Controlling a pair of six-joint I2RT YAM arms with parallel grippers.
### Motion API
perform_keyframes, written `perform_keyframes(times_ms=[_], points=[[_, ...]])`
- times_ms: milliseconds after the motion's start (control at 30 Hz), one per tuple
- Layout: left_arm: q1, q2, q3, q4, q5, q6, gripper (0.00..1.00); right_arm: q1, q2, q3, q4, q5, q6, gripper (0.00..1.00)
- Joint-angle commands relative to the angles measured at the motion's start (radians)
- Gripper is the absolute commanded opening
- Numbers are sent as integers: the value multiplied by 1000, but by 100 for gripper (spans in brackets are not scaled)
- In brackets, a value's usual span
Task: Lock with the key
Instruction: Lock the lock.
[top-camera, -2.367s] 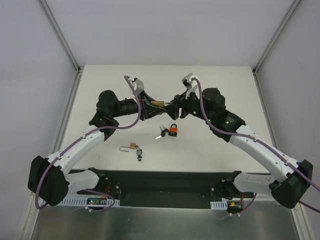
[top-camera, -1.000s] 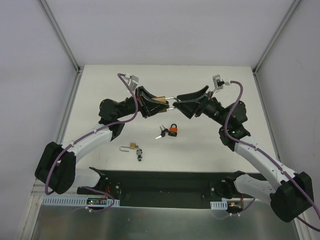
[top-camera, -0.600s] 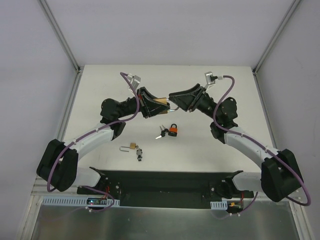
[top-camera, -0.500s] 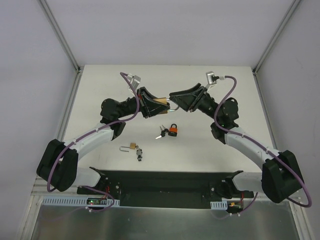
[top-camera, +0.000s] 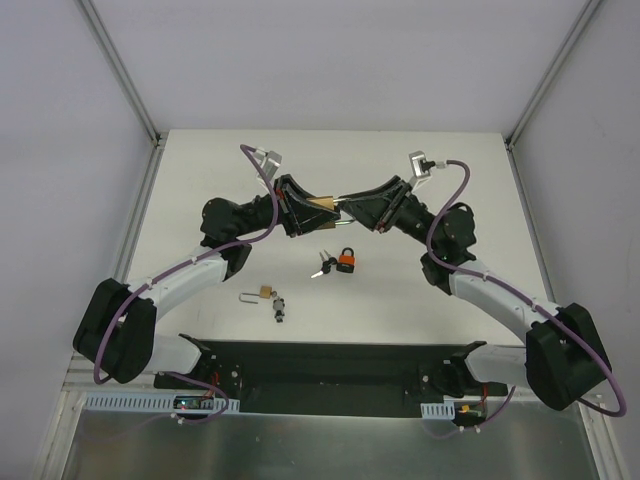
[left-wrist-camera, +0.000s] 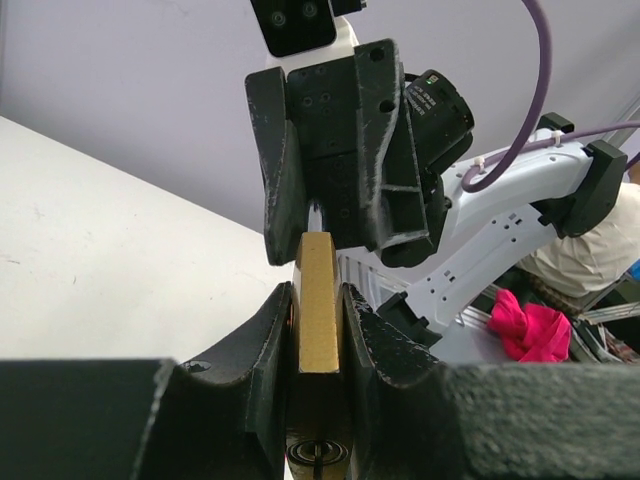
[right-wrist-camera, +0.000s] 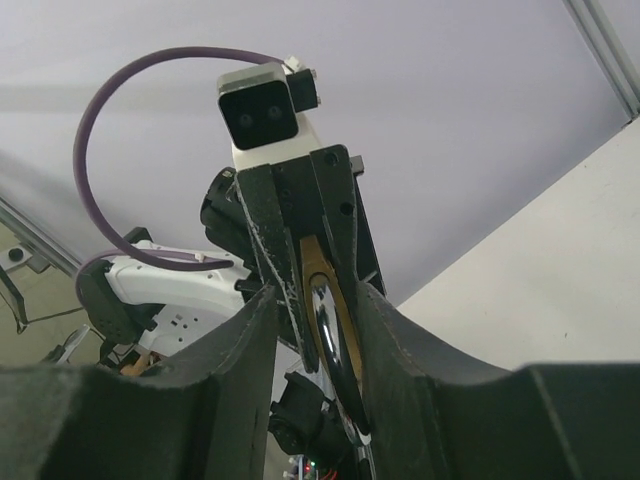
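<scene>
A brass padlock (top-camera: 322, 204) is held above the table's middle, with my left gripper (top-camera: 308, 210) shut on its body (left-wrist-camera: 318, 300). Its keyhole (left-wrist-camera: 318, 455) faces the left wrist camera. My right gripper (top-camera: 350, 208) meets it from the right, its fingers either side of the chrome shackle (right-wrist-camera: 330, 330). In the right wrist view the right finger (right-wrist-camera: 385, 330) lies close against the lock while the left finger (right-wrist-camera: 250, 340) stands a little apart. Keys (top-camera: 322, 266) lie on the table beside an orange padlock (top-camera: 346, 261).
A small brass padlock (top-camera: 262, 293) with its shackle swung out lies nearer the arms' bases, a key (top-camera: 280, 307) next to it. The white table (top-camera: 450, 180) is walled by pale panels. A black strip (top-camera: 330, 365) runs along the near edge.
The right gripper has moved in toward the held padlock and its jaws have narrowed around the shackle. The left gripper has kept its hold while turning a little.
</scene>
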Motion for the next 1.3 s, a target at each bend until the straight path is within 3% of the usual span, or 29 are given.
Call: perform_keyframes(times_ms=[0,67,100,200,400,433,533,567,633,700,767,833,933,1033,1267], points=[[7,-58,53,364,-19,-19,0,10,-20,-10,85,-13,-14,34],[7,-62,52,370,-22,-20,0,16,-20,-12,81,-12,-22,28],[7,-61,52,378,-22,-22,0,17,-17,-12,78,-13,-23,17],[7,-56,52,387,-16,-30,0,19,-11,-15,78,-12,-25,1],[7,-64,44,364,28,-20,0,14,-40,10,-16,-13,-87,1],[7,-65,44,340,36,-1,4,11,-58,17,-43,-15,-109,1],[7,-91,47,214,71,59,35,0,-92,60,-194,-13,-184,1],[7,-105,47,157,80,73,52,-4,-100,72,-264,-21,-200,1],[8,-122,47,100,105,125,66,-13,-112,121,-355,-26,-259,1],[8,-153,56,-40,119,180,81,-23,-117,160,-454,-56,-296,1],[7,-192,72,-194,122,304,88,-30,-120,218,-551,-99,-345,1],[8,-214,116,-459,119,450,95,-35,-109,299,-679,-143,-391,1],[8,-242,206,-822,116,646,99,-38,-74,402,-929,-260,-537,1],[8,-257,265,-1048,114,771,99,-36,-23,528,-1172,-347,-695,1],[8,-190,361,-1246,133,832,99,5,43,643,-1444,-392,-919,1]])
